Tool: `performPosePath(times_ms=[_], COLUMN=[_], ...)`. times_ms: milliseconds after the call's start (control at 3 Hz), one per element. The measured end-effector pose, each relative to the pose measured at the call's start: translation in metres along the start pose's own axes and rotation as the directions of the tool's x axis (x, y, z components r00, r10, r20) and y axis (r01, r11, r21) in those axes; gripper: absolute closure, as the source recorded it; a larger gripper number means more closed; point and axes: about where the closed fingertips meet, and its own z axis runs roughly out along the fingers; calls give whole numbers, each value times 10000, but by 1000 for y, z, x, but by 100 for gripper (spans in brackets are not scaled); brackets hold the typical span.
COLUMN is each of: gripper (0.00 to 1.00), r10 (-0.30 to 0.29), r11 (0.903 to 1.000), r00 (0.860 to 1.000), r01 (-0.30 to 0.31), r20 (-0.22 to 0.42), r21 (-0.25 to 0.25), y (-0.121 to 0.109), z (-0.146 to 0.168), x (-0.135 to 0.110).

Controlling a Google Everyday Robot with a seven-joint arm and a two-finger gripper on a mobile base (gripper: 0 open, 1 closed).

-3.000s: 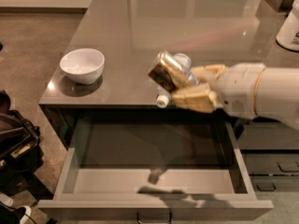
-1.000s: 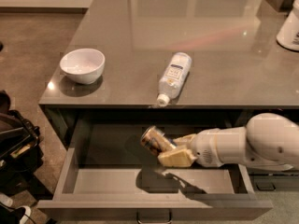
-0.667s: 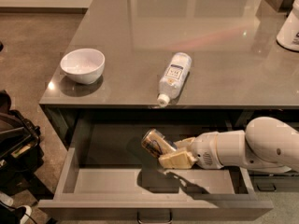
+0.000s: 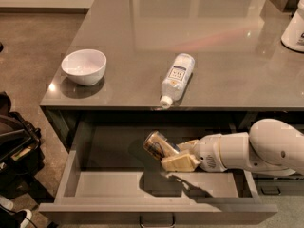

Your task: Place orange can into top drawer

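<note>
The orange can (image 4: 157,146) lies tilted, its silvery end facing left, inside the open top drawer (image 4: 114,186). My gripper (image 4: 175,155) reaches in from the right on a white arm and is opening at the can. The can hangs a little above the grey drawer floor, near the drawer's middle, casting a shadow below. The drawer's dark handle (image 4: 156,221) shows at the bottom edge.
A clear water bottle (image 4: 176,78) with a white cap lies on the grey countertop near its front edge. A white bowl (image 4: 84,66) stands at the counter's left. A white container (image 4: 295,27) stands at the far right. Dark objects (image 4: 14,141) sit on the floor at left.
The gripper has carried the can from above the countertop down into the open drawer. Over the last second it has barely moved.
</note>
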Motion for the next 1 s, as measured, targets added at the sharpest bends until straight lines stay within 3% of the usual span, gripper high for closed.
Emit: performPosePath(times_ms=[667, 1000], gripper=[12, 0], r10=[127, 349], r11=[9997, 9986], r00=[9999, 9994], r01=[-128, -352], r20=[27, 71], r21=[213, 391], y=[-6, -15], z=[3, 7], x=[7, 17])
